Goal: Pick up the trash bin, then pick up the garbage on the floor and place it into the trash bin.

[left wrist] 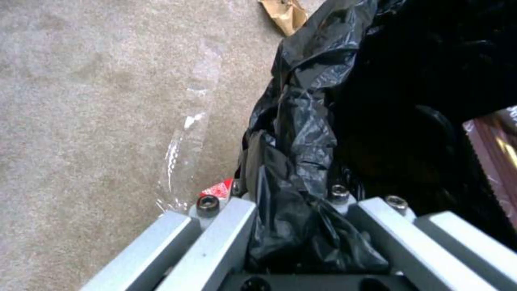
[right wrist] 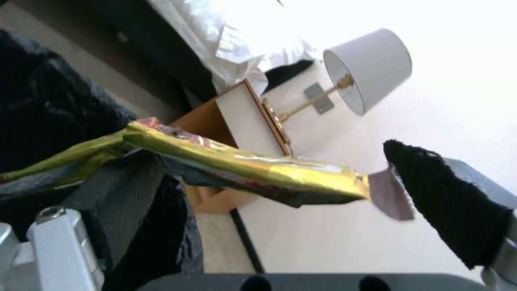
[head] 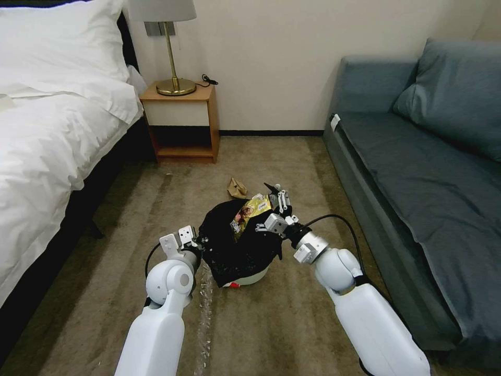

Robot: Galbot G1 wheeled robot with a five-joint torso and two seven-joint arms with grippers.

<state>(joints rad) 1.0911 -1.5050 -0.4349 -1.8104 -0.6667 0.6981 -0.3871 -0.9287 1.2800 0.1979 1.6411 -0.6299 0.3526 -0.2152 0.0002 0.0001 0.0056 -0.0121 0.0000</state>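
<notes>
- The trash bin (head: 245,274), white with a black bag liner (head: 229,245) draped over its rim, stood on the carpet (head: 292,172), between the bed (head: 47,136) and the sofa (head: 417,172).
- The left gripper (head: 194,241) sat at the bin's near-left rim, its fingers (left wrist: 215,242) clamped on a fold of the liner.
- The right gripper (head: 275,209) hovered over the bin's far-right rim with its jaws apart; one black pad (right wrist: 447,202) stood clear of the gold snack wrapper (head: 250,211).
- The wrapper lay tilted in the bin's mouth, its end sticking up past the liner and just beside the open fingers.
- A tan paper wad (head: 237,188) lay on the carpet just beyond the bin, toward the nightstand (head: 180,125).
- A clear plastic strip (head: 206,297) lay on the carpet beside the left arm, near the bin's base.
- A red-and-white patch showed on the bin's side below the liner.
</notes>
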